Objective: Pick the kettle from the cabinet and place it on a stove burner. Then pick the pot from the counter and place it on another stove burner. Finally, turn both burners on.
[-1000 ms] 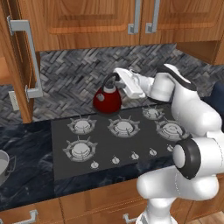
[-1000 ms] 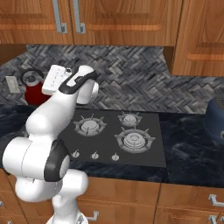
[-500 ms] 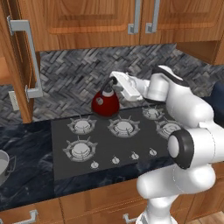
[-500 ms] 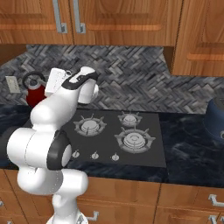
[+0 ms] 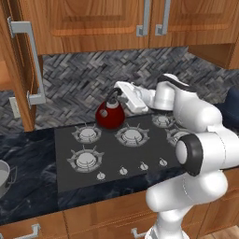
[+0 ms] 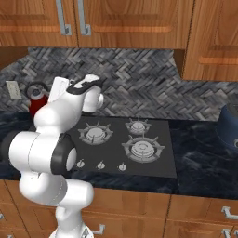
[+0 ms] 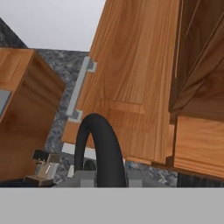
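Observation:
The dark red kettle (image 5: 110,115) sits low over the back of the cooktop (image 5: 112,156), between the rear left burner (image 5: 87,134) and the rear middle burner (image 5: 132,135). I cannot tell whether it touches the surface. My gripper (image 5: 115,92) is shut on its black loop handle (image 7: 98,146), which arches up between my fingertips (image 7: 130,176) in the hand view. From the right base view the kettle (image 6: 36,96) shows partly behind the arm. The grey pot (image 5: 3,175) stands on the black counter (image 5: 28,154) at the left edge. The cabinet door (image 5: 18,60) stands open.
The open door's long bar handle (image 5: 35,65) juts out left of the kettle. A row of knobs (image 5: 123,171) lines the cooktop's front. A dark blue vessel (image 6: 230,125) stands on the counter far right. Upper cabinets (image 5: 116,21) hang over the stove.
The gripper has carried the kettle slightly left and lower toward the cooktop. Its grip on the handle is unchanged.

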You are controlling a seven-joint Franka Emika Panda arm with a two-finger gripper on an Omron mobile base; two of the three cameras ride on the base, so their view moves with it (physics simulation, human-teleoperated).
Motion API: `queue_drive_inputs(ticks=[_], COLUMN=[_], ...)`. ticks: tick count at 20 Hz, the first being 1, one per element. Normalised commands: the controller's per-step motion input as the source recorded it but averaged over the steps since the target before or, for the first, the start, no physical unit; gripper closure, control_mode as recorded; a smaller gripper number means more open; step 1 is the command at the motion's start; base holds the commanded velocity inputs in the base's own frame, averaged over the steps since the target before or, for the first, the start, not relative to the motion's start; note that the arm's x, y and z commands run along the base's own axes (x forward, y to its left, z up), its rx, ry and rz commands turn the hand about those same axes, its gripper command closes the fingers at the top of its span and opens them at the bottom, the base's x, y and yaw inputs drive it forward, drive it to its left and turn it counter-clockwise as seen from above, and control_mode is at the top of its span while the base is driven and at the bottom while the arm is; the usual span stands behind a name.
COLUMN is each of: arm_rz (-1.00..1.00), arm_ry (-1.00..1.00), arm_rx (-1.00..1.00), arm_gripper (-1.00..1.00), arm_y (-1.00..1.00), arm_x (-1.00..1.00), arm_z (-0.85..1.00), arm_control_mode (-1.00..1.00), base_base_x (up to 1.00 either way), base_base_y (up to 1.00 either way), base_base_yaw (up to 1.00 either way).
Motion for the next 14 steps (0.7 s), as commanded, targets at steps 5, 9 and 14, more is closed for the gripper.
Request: queue_drive_inputs(ticks=[5, 9, 14], arm_rz=[0.0, 0.0, 0.0], arm_ry=[0.0, 0.0, 0.0], arm_rx=[0.0, 0.0, 0.0], arm_gripper=[1.0, 1.0, 1.0], arm_y=[0.12, 0.08, 0.03], arm_x=[0.09, 0.12, 0.13], arm_z=[-0.16, -0.13, -0.12], arm_control_mode=[-1.0, -1.0, -1.0], base_base_x=[0.0, 0.0, 0.0], base_base_y=[0.0, 0.0, 0.0], base_base_yaw=[0.0, 0.0, 0.0])
